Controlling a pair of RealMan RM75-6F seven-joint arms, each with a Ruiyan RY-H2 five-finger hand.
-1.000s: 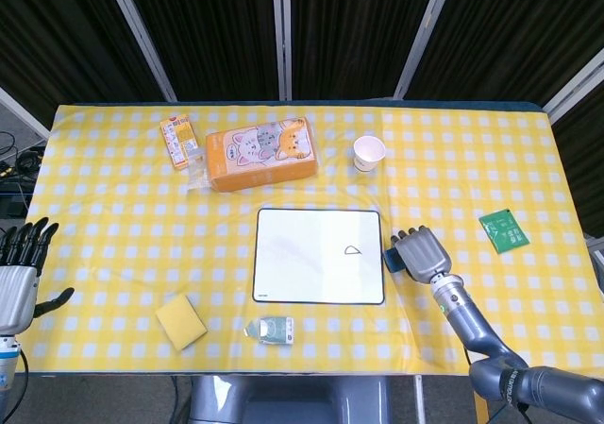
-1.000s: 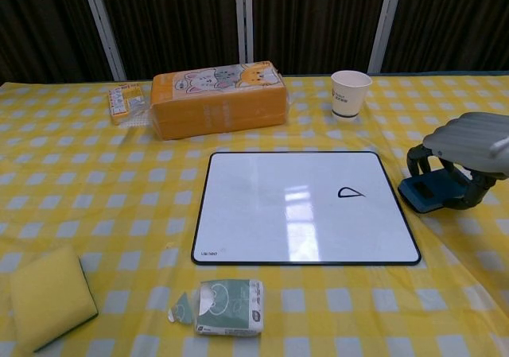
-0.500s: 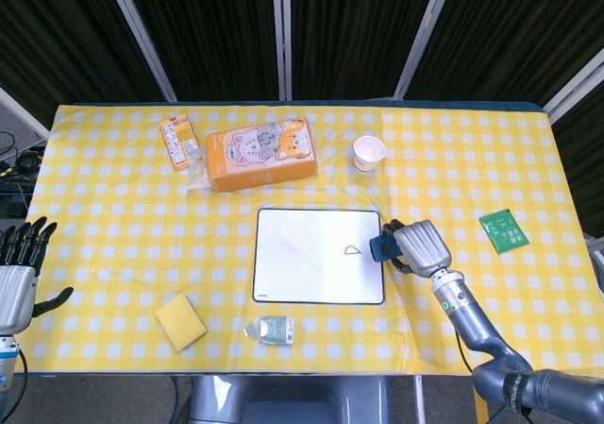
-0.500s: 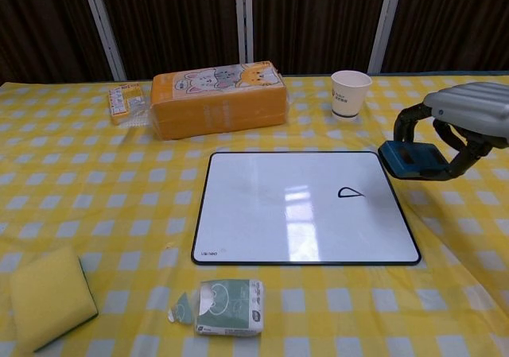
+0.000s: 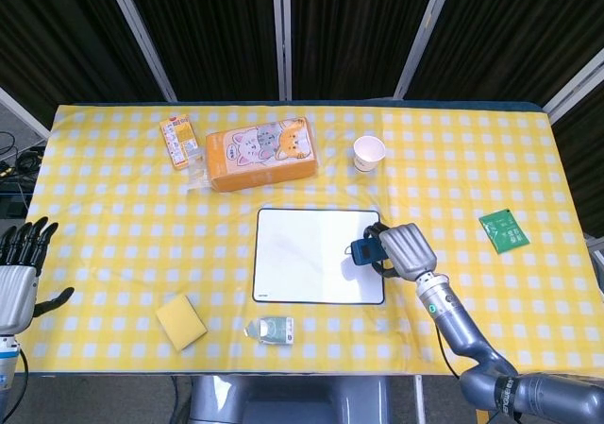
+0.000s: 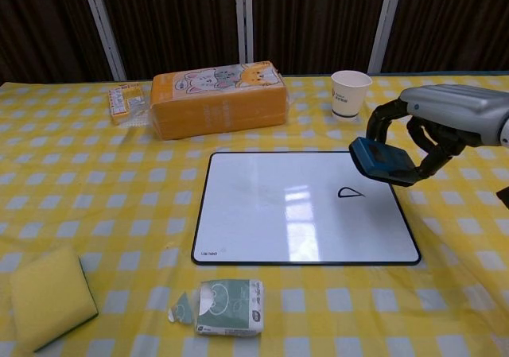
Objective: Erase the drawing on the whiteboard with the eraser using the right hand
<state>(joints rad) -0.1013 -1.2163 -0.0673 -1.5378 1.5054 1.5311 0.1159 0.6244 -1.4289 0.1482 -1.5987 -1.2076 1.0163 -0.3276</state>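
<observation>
The left hand (image 5: 21, 271) hangs at the left edge of the table (image 5: 113, 226), its fingers (image 5: 28, 238) spread apart and holding nothing. Near it, to the right, lies a yellow sponge (image 5: 180, 321), and further right a small tissue pack (image 6: 229, 307). The whiteboard (image 6: 270, 214) lies flat in the middle; the drawing (image 6: 350, 192) is a small curved mark on its right part. The right hand (image 6: 441, 118) holds the blue eraser (image 6: 382, 161) between thumb and curled fingers (image 6: 383, 117). The eraser is tilted above the right part of the board, just above and to the right of the drawing in the chest view; whether it touches the board I cannot tell. Beyond the fingers stands a paper cup (image 6: 351, 93).
</observation>
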